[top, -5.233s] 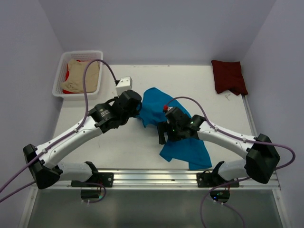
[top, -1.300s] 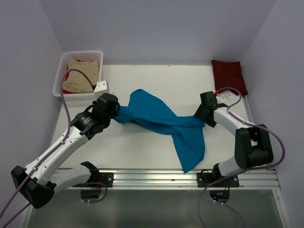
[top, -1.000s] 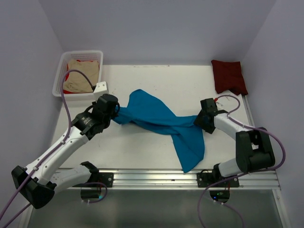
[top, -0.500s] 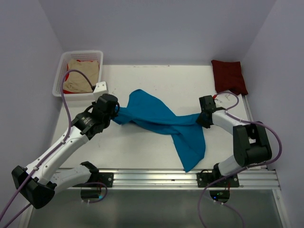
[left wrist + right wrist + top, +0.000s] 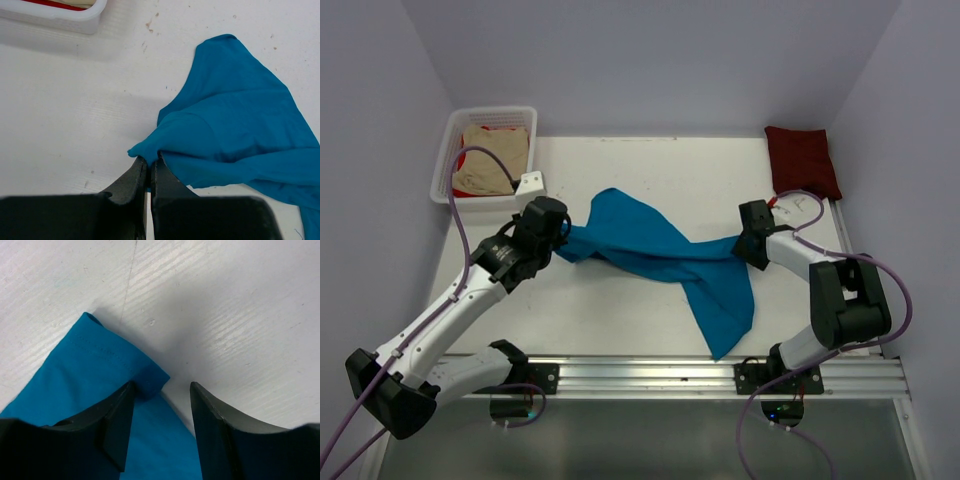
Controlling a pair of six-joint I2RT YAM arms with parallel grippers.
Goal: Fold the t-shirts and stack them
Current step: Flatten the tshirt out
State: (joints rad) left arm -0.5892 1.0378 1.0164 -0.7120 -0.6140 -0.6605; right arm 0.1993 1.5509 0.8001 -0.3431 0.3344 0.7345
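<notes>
We see a white table (image 5: 620, 310) filling mid-frame, pale lavender walls (image 5: 650, 60) closing in on the left, right and top, and even, soft light. The grey strip (image 5: 640, 440) along the bottom is perhaps floor.

The white table (image 5: 650, 165) carries a crumpled teal t-shirt (image 5: 650, 245), a folded maroon t-shirt (image 5: 802, 160) and a white basket (image 5: 445, 165).

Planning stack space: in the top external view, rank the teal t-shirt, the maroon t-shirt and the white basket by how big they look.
1. teal t-shirt, spread out
2. white basket
3. maroon t-shirt, folded
</notes>
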